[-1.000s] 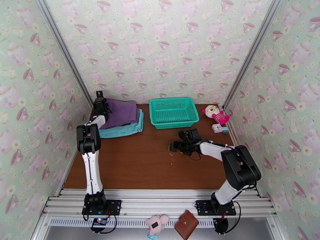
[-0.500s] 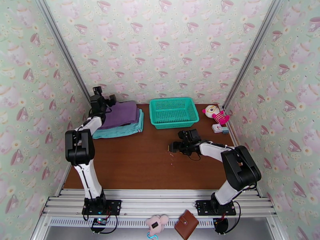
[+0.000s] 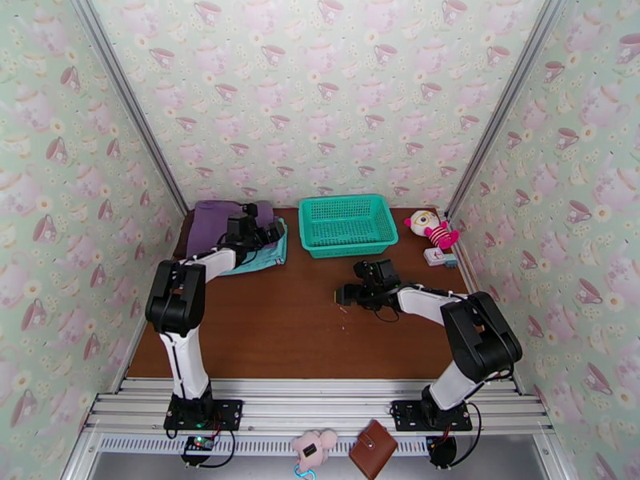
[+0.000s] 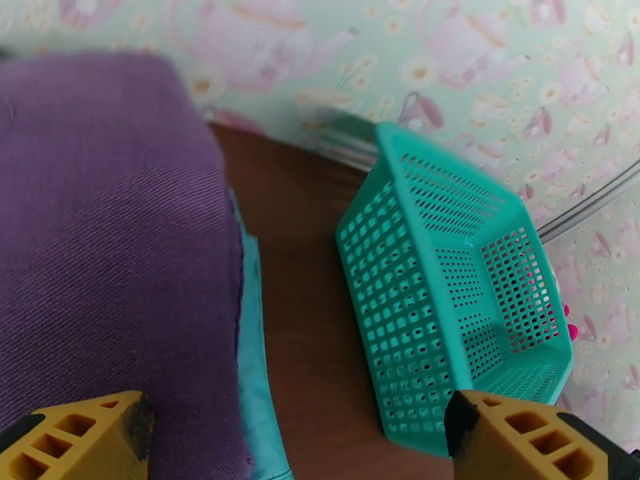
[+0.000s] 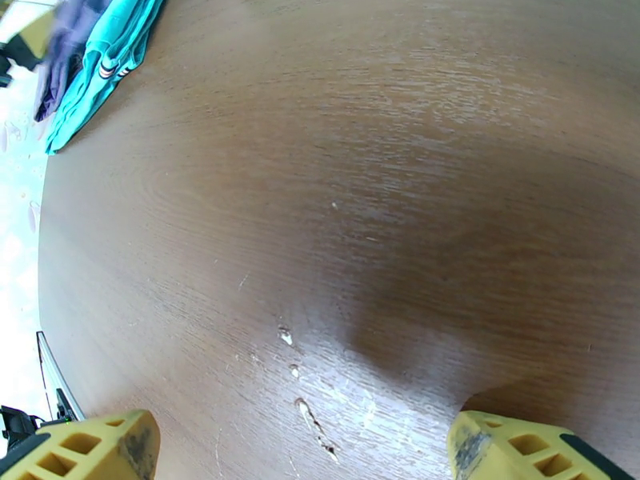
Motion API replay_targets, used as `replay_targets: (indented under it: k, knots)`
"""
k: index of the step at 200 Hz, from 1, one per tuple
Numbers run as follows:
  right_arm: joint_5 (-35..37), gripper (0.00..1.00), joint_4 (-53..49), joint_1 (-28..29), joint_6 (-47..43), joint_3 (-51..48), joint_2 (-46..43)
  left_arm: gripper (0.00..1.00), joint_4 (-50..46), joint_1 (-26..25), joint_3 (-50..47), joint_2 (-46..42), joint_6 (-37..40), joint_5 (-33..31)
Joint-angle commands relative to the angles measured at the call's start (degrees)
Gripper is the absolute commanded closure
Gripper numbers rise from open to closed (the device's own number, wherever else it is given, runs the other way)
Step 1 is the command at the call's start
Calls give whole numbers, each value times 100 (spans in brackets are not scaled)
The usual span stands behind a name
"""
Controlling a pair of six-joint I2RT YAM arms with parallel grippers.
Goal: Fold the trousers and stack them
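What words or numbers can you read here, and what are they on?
No word or number here can be read.
Teal garment: a small dark and white mark, too blurred to read.
Box beside the doll: too small to tell if it has any print.

No lettering, number or brand can be read anywhere. The teal folded garment (image 5: 118,43) carries a small dark-and-white mark near its edge, too blurred to make out. The small white box (image 3: 438,256) at the far right of the desk (image 3: 280,330) is too small for any print to be read, and the wallpaper (image 3: 320,90) bears drawn teapots, cups and flowers, without words.
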Motion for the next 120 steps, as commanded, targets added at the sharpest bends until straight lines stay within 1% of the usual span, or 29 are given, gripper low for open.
replay_targets:
  k: [1,22,28,39,48,67,84,86,97,120]
  knots:
    - [-389,1,406,298,-16,-59,422,0,-252,95,-289,199,-645,529]
    - [-389,1,415,297,-9,-15,501,0,-122,123,-265,31,-477,1470]
    - [-382,1,419,298,-4,1,521,0,-92,130,-288,-90,-389,1640]
    - [-290,1,406,299,-2,-3,509,0,-19,134,-417,-430,-161,1690]
    - [-140,1,423,292,-12,-38,429,0,107,150,-635,-818,102,1502]
    - [391,1,494,293,-65,-246,-48,0,532,147,-1546,-1964,751,671]
    - [1012,0,809,298,-149,-687,-941,0,692,125,-2639,-3155,1289,-424]
    - [1104,0,828,296,-174,-732,-1055,0,706,127,-2742,-3285,1351,-662]
    - [1804,1,776,292,-293,-912,-1677,0,653,115,-3463,-4094,1580,-1541]
    - [3683,1,574,160,-442,-1153,-2931,0,116,116,-4718,-5665,2036,-3636]
